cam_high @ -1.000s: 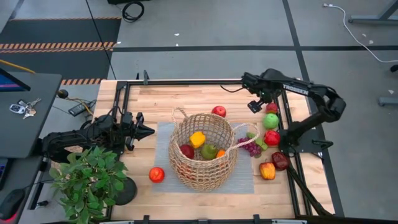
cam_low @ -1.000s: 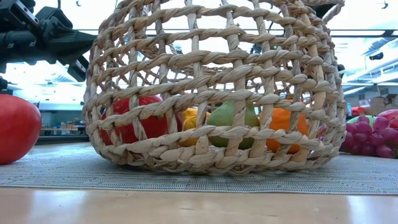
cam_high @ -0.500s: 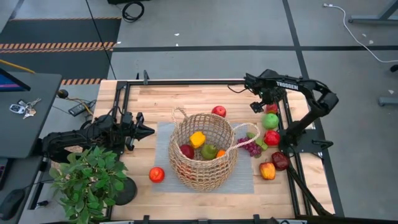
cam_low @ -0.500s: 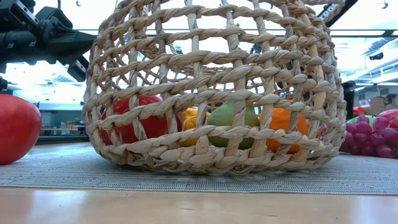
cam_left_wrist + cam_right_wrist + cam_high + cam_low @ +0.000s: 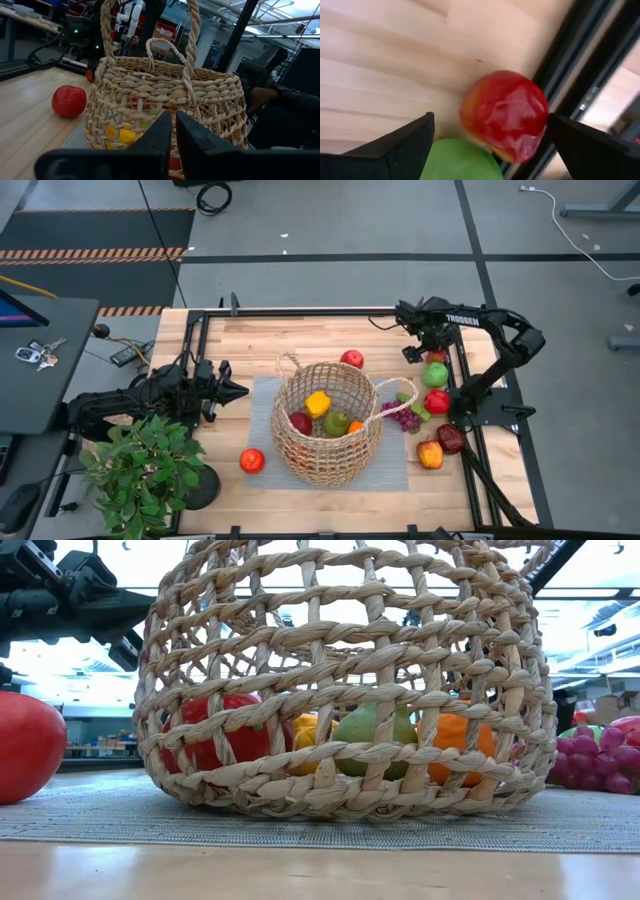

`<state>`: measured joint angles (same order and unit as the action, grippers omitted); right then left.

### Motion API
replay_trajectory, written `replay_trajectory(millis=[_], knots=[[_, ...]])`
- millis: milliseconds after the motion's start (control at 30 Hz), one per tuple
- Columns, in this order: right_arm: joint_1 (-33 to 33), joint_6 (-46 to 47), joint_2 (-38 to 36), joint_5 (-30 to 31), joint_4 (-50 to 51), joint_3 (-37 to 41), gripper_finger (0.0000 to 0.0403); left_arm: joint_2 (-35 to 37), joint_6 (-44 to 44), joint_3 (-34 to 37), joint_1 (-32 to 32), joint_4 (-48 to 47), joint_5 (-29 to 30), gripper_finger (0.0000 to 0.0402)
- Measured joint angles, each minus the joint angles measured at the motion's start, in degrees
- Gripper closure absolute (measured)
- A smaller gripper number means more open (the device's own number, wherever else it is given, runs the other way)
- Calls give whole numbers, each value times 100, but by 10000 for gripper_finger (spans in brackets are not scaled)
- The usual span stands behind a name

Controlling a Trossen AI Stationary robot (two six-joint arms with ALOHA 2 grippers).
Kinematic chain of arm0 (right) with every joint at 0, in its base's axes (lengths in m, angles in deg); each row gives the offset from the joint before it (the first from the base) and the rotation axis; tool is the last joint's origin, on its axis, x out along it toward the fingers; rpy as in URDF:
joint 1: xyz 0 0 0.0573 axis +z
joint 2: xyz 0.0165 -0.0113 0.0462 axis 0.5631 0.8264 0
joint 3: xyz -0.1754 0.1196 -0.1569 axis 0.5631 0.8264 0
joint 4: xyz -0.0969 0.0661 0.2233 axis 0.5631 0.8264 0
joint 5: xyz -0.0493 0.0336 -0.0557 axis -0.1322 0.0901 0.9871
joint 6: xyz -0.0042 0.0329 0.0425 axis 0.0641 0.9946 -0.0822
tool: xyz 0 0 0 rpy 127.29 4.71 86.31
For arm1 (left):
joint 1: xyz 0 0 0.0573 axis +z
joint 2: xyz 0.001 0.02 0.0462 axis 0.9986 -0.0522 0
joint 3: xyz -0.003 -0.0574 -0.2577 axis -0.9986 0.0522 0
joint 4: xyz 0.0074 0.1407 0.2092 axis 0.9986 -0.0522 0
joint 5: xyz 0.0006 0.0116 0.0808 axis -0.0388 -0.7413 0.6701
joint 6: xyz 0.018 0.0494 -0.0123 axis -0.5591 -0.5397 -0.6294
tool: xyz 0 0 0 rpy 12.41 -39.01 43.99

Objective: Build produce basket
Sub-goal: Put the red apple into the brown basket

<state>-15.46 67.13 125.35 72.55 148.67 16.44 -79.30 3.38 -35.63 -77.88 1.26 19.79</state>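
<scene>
The tan wicker basket [image 5: 325, 423] stands on a grey mat [image 5: 262, 405] at mid-table. It holds a yellow pepper [image 5: 317, 403], a dark red fruit [image 5: 301, 422], a green fruit [image 5: 337, 422] and an orange one [image 5: 355, 426]. My right gripper [image 5: 427, 348] is open at the far right, pointing down, its fingers on either side of a red apple [image 5: 505, 115] without touching it. A green apple [image 5: 460, 162] lies beside the red apple. My left gripper [image 5: 238, 390] is shut and empty, left of the basket [image 5: 165, 100].
Loose produce lies on the table: a red apple [image 5: 352, 359] behind the basket, a red fruit [image 5: 252, 461] at its near left, and grapes [image 5: 403, 415], a red apple [image 5: 437, 401], a dark red fruit [image 5: 451, 438] and an orange-red pepper [image 5: 430, 454] to the right. A potted plant [image 5: 145, 470] stands near left. A black rail [image 5: 462, 370] runs close to my right gripper.
My right gripper has come down around the red apple by the rail. My left arm and the basket have kept still.
</scene>
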Motion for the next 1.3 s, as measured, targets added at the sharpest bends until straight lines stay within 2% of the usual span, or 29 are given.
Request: replay_trajectory(millis=[167, 533, 1067, 1300], knots=[[152, -163, 0, -694, -233, 80, 27, 0, -3, 0, 0, 2, 2, 366], [365, -104, 0, -690, -403, 72, 53, 0, -3, 0, 0, 2, 0, 370], [500, -283, 0, -762, -768, 70, 59, 0, -3, -2, 2, 2, 0, 372], [505, -257, 0, -762, -671, 70, 126, 0, 1, -2, 2, 2, 0, 366]])
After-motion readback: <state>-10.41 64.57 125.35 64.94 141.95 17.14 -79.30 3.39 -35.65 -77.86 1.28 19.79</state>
